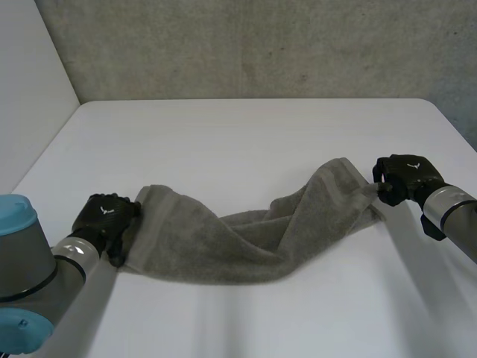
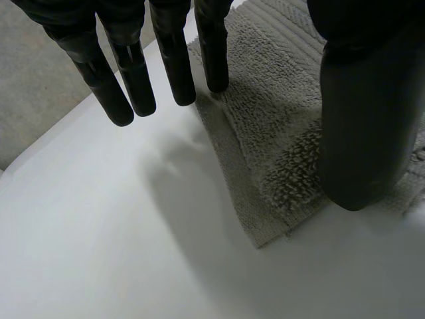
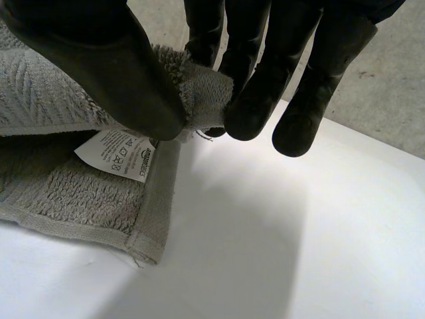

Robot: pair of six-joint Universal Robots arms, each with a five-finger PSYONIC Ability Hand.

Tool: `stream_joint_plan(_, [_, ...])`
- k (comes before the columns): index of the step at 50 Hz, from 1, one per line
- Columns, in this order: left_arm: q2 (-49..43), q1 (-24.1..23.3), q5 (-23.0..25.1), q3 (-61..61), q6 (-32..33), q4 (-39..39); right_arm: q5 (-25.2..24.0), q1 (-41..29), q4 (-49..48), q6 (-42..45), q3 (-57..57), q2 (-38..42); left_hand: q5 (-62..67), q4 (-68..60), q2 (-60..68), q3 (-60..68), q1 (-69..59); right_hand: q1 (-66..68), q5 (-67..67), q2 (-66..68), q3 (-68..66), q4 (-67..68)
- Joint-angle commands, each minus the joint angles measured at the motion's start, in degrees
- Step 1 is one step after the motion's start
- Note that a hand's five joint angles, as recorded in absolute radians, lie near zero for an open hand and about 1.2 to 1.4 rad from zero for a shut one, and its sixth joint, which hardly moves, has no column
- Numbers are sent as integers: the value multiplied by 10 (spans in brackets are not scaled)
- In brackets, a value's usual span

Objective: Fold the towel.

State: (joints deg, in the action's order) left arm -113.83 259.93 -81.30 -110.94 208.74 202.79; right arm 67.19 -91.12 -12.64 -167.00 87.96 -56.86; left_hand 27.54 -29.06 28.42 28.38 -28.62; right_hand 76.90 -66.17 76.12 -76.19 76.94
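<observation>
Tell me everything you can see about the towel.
The towel is grey terry cloth with flat hemmed borders and a white care label near one end. It lies stretched across the white table, flat by the left hand, bunched and twisted in the middle. The right hand pinches the label end between thumb and fingers; the left hand's thumb rests on it.
</observation>
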Motion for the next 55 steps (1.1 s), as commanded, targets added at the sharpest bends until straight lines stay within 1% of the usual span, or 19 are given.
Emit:
stream_joint_plan(1, [-1,-2,0,-1,1,0,0,-3,1,3,1,1,-118,34,-27,-27,29,31,-38,39,-38,31])
stream_joint_plan(4, [-1,-3,1,1,0,0,0,-5,2,3,2,3,-41,-44,50,51,-48,31,-38,39,-38,31])
stream_joint_plan(5, [-1,-3,1,3,-1,1,0,-5,2,4,2,3,72,-157,163,164,-161,31,-38,39,-38,31])
stream_joint_plan(6, [-1,-3,1,3,-1,1,0,-5,2,4,2,3,73,-158,164,165,-162,31,-38,39,-38,31])
stream_joint_plan(8, [1,-4,0,8,-3,2,0,-5,2,5,3,3,329,-414,421,421,-419,31,-38,39,-38,31])
stream_joint_plan(9, [1,-4,0,8,-3,2,0,-5,2,5,3,3,331,-415,422,422,-420,31,-38,39,-38,31])
stream_joint_plan(10, [4,-5,0,8,-5,3,0,-5,2,5,3,3,424,-508,515,515,-513,31,-38,39,-38,31])
stream_joint_plan(17, [14,-9,-1,-1,-19,30,-1,-5,2,6,5,3,425,-509,516,516,-514,31,-38,39,-38,31])
stream_joint_plan(29, [27,-6,-3,-1,-61,28,0,-5,2,8,4,3,425,-509,516,516,-514,31,-38,39,-38,31])
stream_joint_plan(32, [56,-3,-4,-2,-68,24,5,-2,5,13,3,-6,425,-509,516,516,-514,31,-38,39,-38,31])
stream_joint_plan(35, [111,-1,-7,-3,-96,22,6,-1,15,18,4,-50,425,-509,516,516,-514,31,-38,39,-38,31])
stream_joint_plan(36, [145,0,-7,-5,-122,21,6,2,32,20,3,-90,425,-509,516,516,-514,31,-38,39,-38,31])
stream_joint_plan(37, [145,0,-7,-5,-122,21,6,2,32,20,3,-91,425,-509,516,516,-514,31,-38,39,-38,31])
stream_joint_plan(39, [222,5,-4,-1,-180,16,0,1,87,24,-5,-161,425,-509,516,516,-514,31,-38,39,-38,31])
stream_joint_plan(42, [258,10,-3,4,-202,7,-5,2,150,26,-35,-212,425,-509,516,516,-514,31,-38,39,-38,31])
stream_joint_plan(46, [326,29,-1,41,-220,-58,-11,7,219,33,-82,-251,425,-509,516,516,-514,31,-38,39,-38,31])
stream_joint_plan(50, [317,27,-1,85,-220,-143,-32,17,327,76,-140,-263,425,-509,516,516,-514,31,-38,39,-38,31])
stream_joint_plan(53, [297,24,-1,97,-219,-163,-46,17,381,125,-154,-247,425,-509,516,516,-514,31,-38,39,-38,31])
stream_joint_plan(55, [232,20,-2,123,-218,-193,-37,13,396,147,-163,-224,425,-509,516,516,-514,31,-38,39,-38,31])
